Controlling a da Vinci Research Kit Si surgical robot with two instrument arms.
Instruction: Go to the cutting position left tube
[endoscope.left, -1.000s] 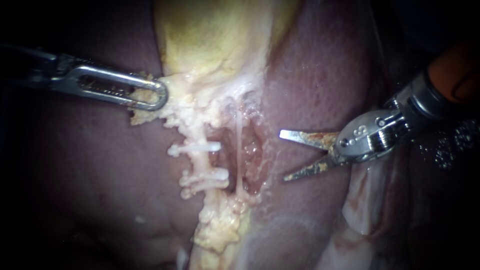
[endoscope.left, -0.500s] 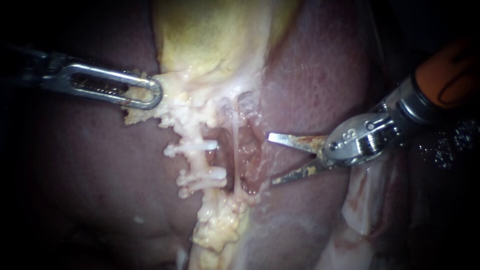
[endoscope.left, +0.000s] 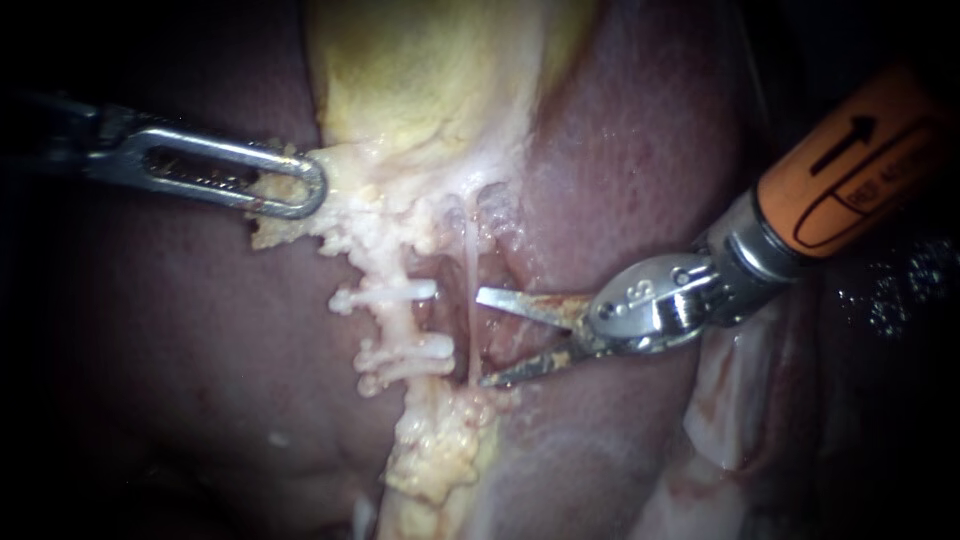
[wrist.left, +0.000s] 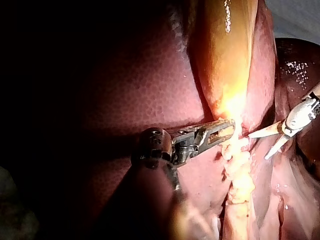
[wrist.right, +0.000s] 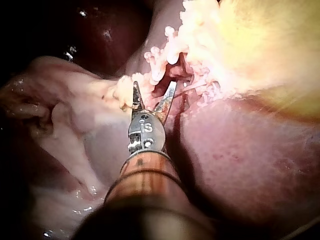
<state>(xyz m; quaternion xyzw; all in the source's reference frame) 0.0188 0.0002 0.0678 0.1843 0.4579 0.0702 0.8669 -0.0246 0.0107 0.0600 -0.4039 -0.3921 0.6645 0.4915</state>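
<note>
Liver (endoscope.left: 640, 150) backdrop | left tool (endoscope.left: 316, 190) gripping gallbladder (endoscope.left: 420, 90) | right tool (endoscope.left: 480, 338) wide, tips at thin tube (endoscope.left: 468, 255)

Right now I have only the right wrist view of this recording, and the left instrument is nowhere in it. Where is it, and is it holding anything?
Observer: In the endoscope view the left instrument comes in from the left. Its pincer is shut on pale fatty tissue at the gallbladder's lower edge.
Operator: Is it close to the right instrument?
Observer: No, the two stand apart. The two white clips on the left tube lie between their tips.
</note>
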